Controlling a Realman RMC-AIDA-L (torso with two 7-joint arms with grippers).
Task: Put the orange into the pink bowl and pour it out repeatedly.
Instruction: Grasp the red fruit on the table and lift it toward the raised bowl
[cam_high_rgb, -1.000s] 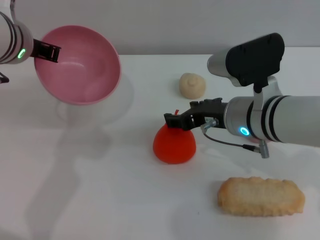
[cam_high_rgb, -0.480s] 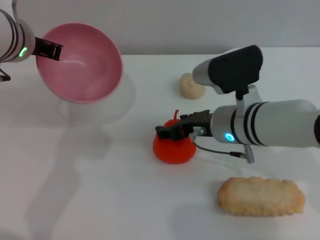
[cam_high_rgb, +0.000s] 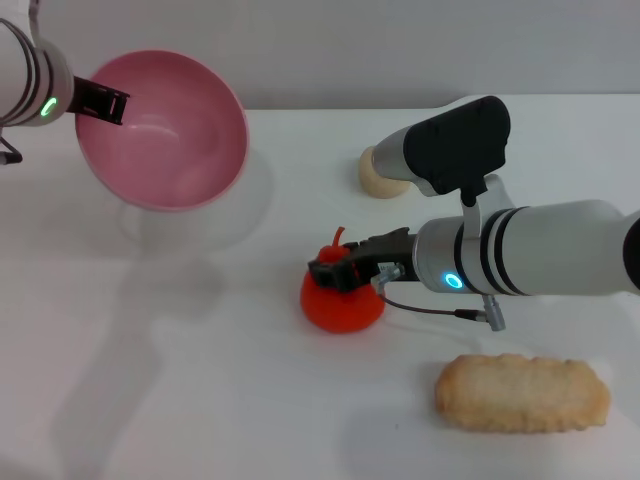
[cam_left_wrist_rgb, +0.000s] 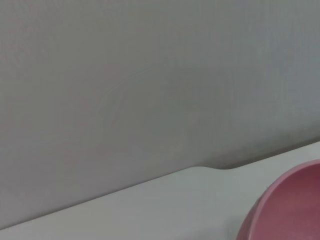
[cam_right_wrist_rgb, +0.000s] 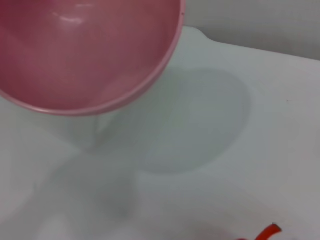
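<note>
the pink bowl (cam_high_rgb: 165, 130) is up off the table (cam_high_rgb: 200, 400), held at its rim by the left gripper (cam_high_rgb: 100, 103), tipped so its open, empty mouth faces the middle of the table. the fingers look clamped on the rim, 1 dark finger showing inside the bowl.

the orange (cam_high_rgb: 341, 297) sits on the table near the middle, well apart from the bowl. the right gripper (cam_high_rgb: 335, 270) is right at its top, dark fingers (cam_high_rgb: 328, 274) low against the fruit beside the thin red stem. i cannot tell how far open it is, nor whether it really has hold of the orange; the fruit looks to be resting on the table.

behind the right arm there's a small beige bun (cam_high_rgb: 378, 172), and a long biscuit-like bread (cam_high_rgb: 522, 392) lies near the front edge.

what worries me: the orange is round and smooth, and the fingers seem to sit high on it. i'd guess a pinch that high could squirt it out sideways and send it rolling. and the bowl is tipped steeply, so a fruit dropped in now might roll straight back out.
</note>
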